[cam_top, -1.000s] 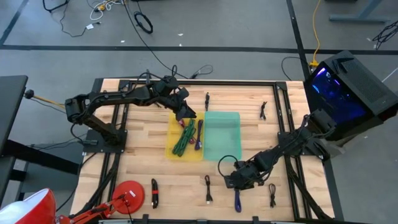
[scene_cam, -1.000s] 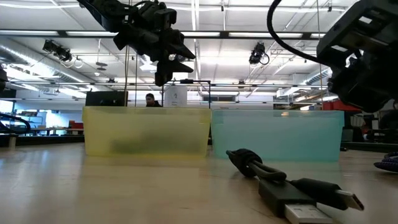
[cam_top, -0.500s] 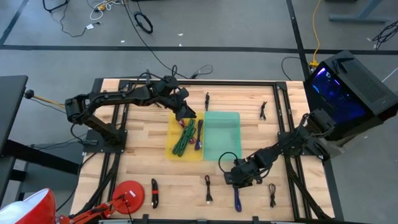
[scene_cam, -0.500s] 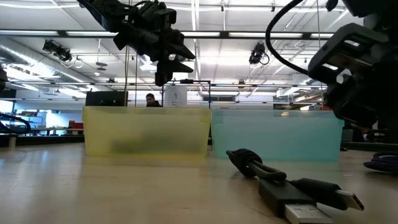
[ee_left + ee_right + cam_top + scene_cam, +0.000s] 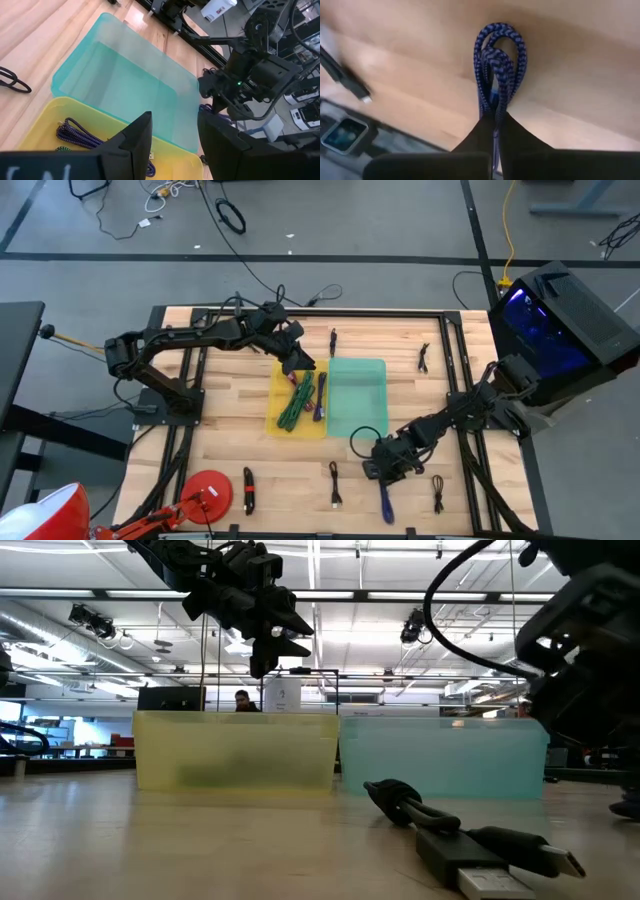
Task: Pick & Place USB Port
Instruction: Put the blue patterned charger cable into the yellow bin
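Now, right gripper (image 5: 385,477): low at the table's near edge, fingers pinched tight on the blue braided USB cable (image 5: 496,67); cable's coiled end hangs out past the fingertips
Left gripper (image 5: 300,362): above the yellow bin's (image 5: 280,423) far rim, fingers apart, nothing between them
Teal bin (image 5: 365,422): beside the yellow one, touching
Yellow bin contents: green cables (image 5: 296,402), one purple cable (image 5: 75,135)

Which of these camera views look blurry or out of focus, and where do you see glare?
Right wrist view: the blue cable between the fingers is fairly clear, while the black cable beside it is smeared. Low view: the right arm close to the lens is soft, and ceiling lights glare behind the yellow bin. Left wrist view: its own fingers are soft; the teal bin is sharp.
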Available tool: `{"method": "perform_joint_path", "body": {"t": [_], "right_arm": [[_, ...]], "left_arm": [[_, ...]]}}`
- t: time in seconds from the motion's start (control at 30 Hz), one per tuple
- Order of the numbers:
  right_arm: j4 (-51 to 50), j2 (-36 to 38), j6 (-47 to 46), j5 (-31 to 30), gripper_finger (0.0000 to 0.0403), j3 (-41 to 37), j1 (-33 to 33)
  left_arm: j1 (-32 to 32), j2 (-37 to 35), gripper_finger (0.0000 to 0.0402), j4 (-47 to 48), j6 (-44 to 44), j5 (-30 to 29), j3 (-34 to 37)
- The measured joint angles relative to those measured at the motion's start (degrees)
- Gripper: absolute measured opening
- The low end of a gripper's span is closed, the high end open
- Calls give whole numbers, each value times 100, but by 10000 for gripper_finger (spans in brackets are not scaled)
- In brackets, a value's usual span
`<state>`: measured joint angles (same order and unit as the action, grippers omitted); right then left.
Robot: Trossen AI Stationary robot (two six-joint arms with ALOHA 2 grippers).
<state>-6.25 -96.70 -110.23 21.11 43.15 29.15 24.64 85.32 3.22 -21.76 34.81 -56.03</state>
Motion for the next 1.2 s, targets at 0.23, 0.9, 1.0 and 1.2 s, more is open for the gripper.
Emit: {"method": "perform_joint_path", "body": {"t": [0.23,0.9,1.0,1.2], "right_arm": [[253,562,281,-42,2,-4,-32],[289,1987,3566,-1719,0,707,-2176],[250,1981,4045,-1721,0,848,-2593],[280,1716,4626,-1454,0,980,-3106]], "left_arm": [[0,0,163,0,9,-2,0],[27,0,163,-257,-57,41,0],[70,0,163,-764,-280,339,2],[177,0,163,-2063,-854,723,2]]}}
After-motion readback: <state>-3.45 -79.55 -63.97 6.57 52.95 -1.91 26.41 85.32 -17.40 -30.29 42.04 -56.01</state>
